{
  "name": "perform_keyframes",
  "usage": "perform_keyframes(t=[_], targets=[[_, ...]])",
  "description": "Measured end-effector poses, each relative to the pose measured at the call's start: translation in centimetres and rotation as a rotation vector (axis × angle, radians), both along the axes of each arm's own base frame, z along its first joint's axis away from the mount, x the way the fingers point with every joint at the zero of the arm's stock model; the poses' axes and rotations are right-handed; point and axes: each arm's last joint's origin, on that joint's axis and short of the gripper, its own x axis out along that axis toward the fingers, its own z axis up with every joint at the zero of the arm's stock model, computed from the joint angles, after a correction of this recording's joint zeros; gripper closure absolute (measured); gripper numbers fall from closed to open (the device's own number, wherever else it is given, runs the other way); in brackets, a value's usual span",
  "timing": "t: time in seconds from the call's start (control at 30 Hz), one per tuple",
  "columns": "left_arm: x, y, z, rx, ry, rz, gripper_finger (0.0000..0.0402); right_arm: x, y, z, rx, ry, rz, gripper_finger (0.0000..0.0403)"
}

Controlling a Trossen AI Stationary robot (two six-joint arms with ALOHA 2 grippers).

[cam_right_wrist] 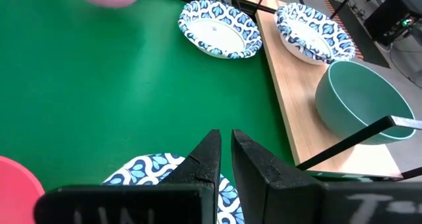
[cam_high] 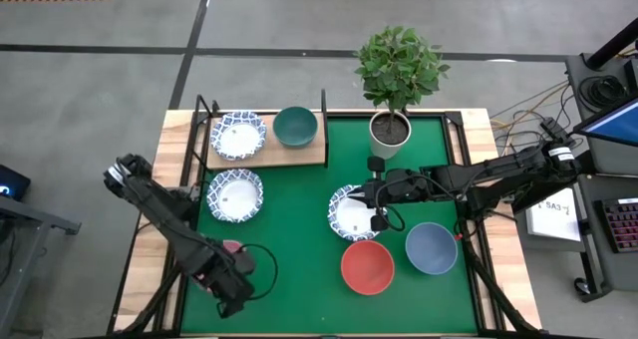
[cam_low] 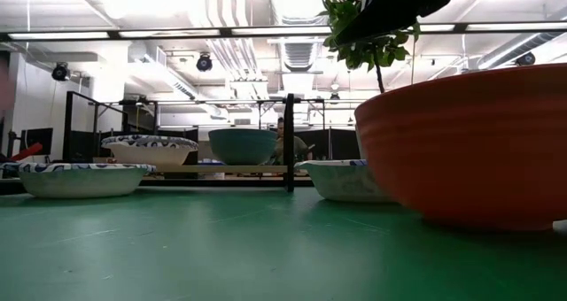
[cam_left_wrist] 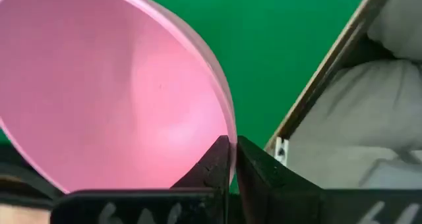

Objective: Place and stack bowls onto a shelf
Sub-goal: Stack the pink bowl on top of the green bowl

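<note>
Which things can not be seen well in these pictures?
- Pink bowl: high view, mostly hidden under the left claw; left wrist view, cut off by the edge.
- Grey-blue bowl: low view, hidden behind the red bowl.
- Right claw: its tips cover part of a patterned bowl.

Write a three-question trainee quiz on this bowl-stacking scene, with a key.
1. True or false: the shelf holds three bowls.
2. Which bowl is the left gripper shut on? A red, B pink, C grey-blue.
3. Fill in: the right gripper is over a ___ bowl with a blue patterned rim.

Key:
1. False: only a patterned bowl and the green bowl.
2. B, the pink bowl.
3. White.
</note>
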Motion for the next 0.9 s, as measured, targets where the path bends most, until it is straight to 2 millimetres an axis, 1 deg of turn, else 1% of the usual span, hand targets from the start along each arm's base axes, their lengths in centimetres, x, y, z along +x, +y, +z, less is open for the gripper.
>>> perform_keyframes(t=[0.1, 0.27, 0.37, 0.47, 0.53, 0.63, 0.77, 0.9], targets=[[0.6, 0.1, 2.4, 0.095, -0.126, -0.078, 0.04, 0.0, 0.0, 0.0, -0.003, 0.0, 0.002, 0.0376], [1.7, 0.5, 6.0, 0.259, -0.406, -0.242, 0.0401, 0.0, 0.0, 0.0, -0.013, 0.0, 0.008, 0.0376], [2.4, 1.1, 7.7, 0.392, -0.534, -0.348, 0.0401, 0.0, 0.0, 0.0, -0.019, 0.0, 0.011, 0.0376], [3.1, 2.1, 8.6, 0.534, -0.595, -0.444, 0.0401, 0.0, 0.0, 0.0, -0.019, 0.0, 0.011, 0.0376], [3.7, 3.0, 8.9, 0.6, -0.59, -0.5, 0.0401, 0.0, 0.0, 0.0, -0.018, 0.0, 0.01, 0.0376], [4.3, 4.9, 8.8, 0.666, -0.511, -0.571, 0.0401, 0.0, 0.0, 0.0, -0.018, 0.0, 0.01, 0.0376], [5.1, 8.4, 8.4, 0.769, -0.357, -0.644, 0.0401, 0.0, 0.0, 0.0, -0.011, 0.0, 0.006, 0.0376], [6.3, 12.2, 8.3, 0.811, -0.241, -0.742, 0.0401, 0.0, 0.0, 0.0, -0.017, 0.001, 0.01, 0.0376]])
